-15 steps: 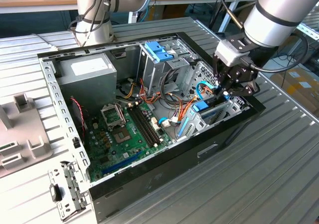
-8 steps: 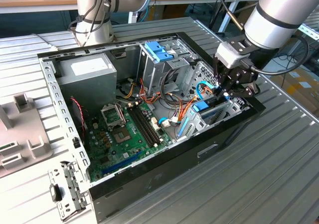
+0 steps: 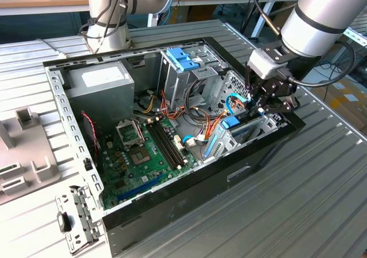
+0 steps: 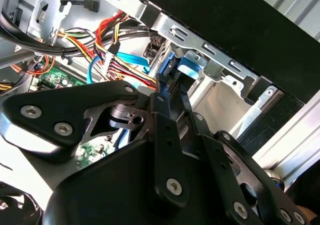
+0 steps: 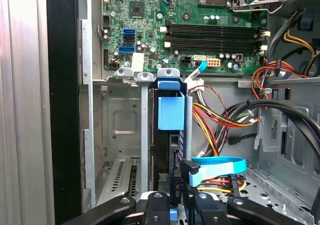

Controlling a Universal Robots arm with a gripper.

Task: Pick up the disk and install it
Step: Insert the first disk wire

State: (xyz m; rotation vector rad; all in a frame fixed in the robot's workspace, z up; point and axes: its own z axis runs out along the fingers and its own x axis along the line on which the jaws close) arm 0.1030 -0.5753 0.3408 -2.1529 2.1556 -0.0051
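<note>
While gripper [image 3: 261, 100] sits low at case [image 3: 172, 200] front corner, disk [image 5: 171, 130] stands on edge in lower bay, blue rails and tab up, beside grey cage wall [image 5: 117, 120]. In first wrist view jaws look part open at disk's near end, though contact itself hidden. Judged: rigid, fairly dense, shock-sensitive; plastic rails smooth, flex slightly. Best hold across rail edges near end tab, clear of blue data cable [image 5: 220, 165] and wire bundle [image 5: 220, 120].
</note>
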